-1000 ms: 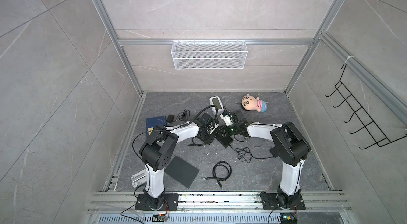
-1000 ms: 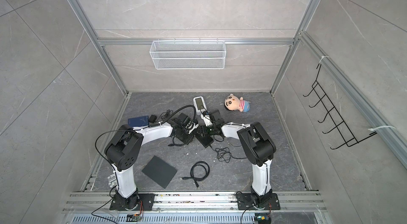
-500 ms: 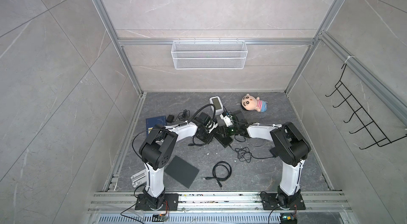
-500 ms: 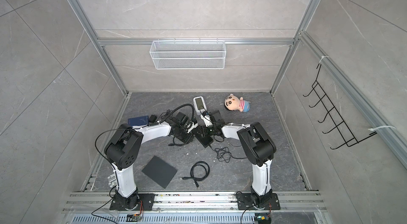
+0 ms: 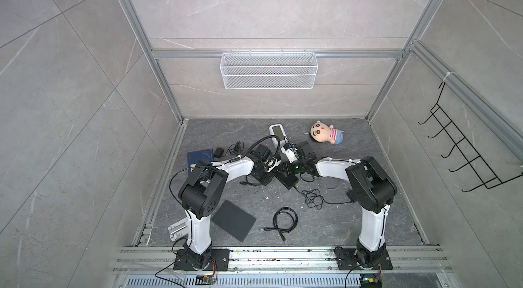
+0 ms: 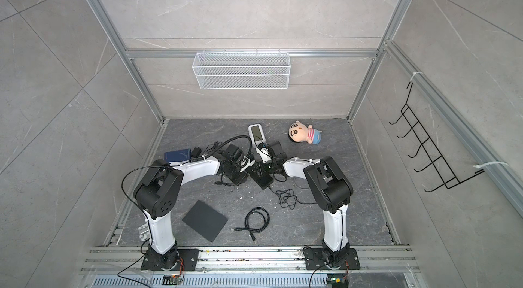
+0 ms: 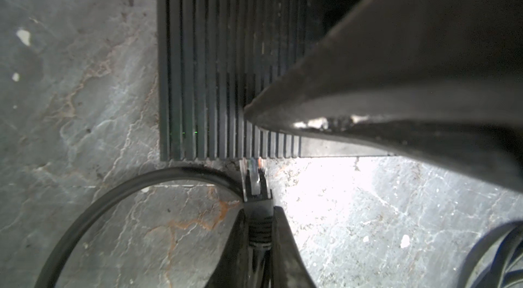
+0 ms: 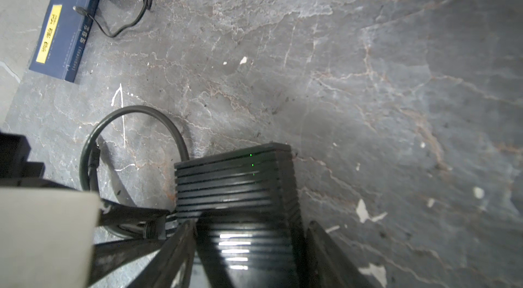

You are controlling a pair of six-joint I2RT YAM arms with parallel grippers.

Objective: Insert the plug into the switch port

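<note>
Near the middle of the tabletop, a little toward its far edge, a black ribbed switch is lying flat. The left gripper is holding the plug by its black end, with the jaws pinching it tight. The plug's clear tip is touching the side of the switch, and most of the plug is sticking out. It is too hard to tell if the tip is sitting in a port. The plug's black cable is bending in a loop on the tabletop just beside the switch. The right gripper is reaching over the switch with its jaws spread, one on each side and close against it. It is too hard to tell if they are squeezing. Small green lights are glowing on the switch. A blue book is lying near the left edge.
</note>
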